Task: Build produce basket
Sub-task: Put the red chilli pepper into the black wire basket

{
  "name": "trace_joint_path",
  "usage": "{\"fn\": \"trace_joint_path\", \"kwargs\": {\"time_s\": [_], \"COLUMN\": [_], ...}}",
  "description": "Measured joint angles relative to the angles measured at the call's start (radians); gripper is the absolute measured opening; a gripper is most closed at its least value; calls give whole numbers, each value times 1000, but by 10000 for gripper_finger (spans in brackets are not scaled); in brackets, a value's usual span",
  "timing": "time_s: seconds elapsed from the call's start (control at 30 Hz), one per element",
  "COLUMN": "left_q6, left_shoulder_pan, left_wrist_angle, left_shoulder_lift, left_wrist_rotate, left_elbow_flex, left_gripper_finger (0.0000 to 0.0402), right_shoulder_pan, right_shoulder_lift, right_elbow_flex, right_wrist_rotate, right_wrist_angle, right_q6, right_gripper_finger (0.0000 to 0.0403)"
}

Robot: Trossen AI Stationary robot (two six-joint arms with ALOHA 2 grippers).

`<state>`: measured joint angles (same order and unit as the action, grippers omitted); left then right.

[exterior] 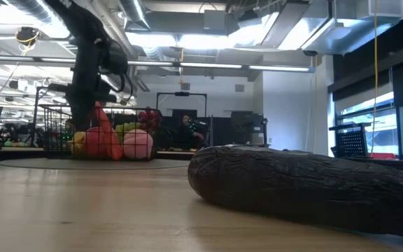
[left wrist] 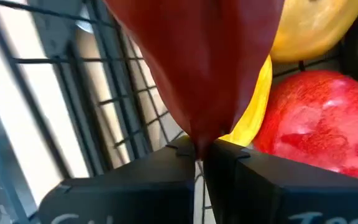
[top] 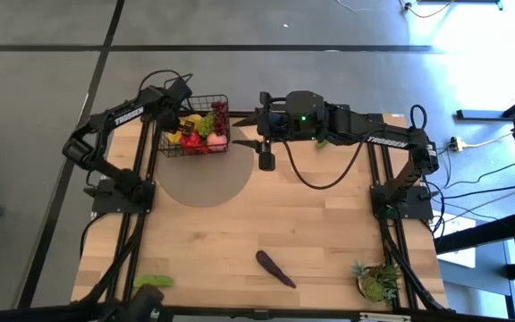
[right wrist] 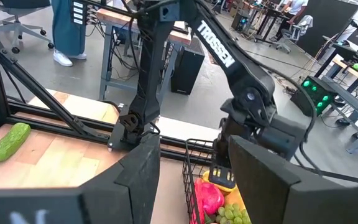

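Jaws of left gripper point(left wrist: 199, 163) clamp slick, stiff red chili point(left wrist: 197, 56) by its tip inside black wire-mesh basket point(top: 195, 125) at eleven o'clock on the desk; right gripper point(right wrist: 188, 180) jaws apart.

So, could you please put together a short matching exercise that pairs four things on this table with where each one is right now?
Things:
1. eggplant
2. potted plant
3. red chili
4. cucumber

Places:
A. pinched in the left gripper, inside the basket
B. near table edge, left side
C. near table edge, right corner
D. bare wood in the middle, near table edge

Pairs: 1-D, 2-C, 3-A, 4-B

The right gripper waits open, just right of the basket.
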<state>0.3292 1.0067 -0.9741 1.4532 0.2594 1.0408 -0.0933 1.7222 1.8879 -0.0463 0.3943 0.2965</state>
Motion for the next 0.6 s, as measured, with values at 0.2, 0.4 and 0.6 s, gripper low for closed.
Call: {"fn": "trace_joint_path", "kwargs": {"time_s": [0.2, 0.4, 0.6], "left_q6": [-25, -27, -71], "left_shoulder_pan": [25, 25, 25], "left_wrist_angle": [-2, -3, 4], "left_shoulder_lift": [81, 96, 100], "left_wrist_rotate": [-46, -42, -34], "left_elbow_flex": [0, 2, 0], "left_gripper_finger": [0, 7, 50], "right_shoulder_pan": [0, 0, 0], "right_shoulder_lift": [0, 0, 0], "right_elbow_flex": [0, 0, 0], "right_wrist_rotate": [0, 0, 0], "right_wrist_angle": [0, 0, 0], "right_q6": [0, 0, 0], "right_gripper_finger": [192, 192, 192]}}
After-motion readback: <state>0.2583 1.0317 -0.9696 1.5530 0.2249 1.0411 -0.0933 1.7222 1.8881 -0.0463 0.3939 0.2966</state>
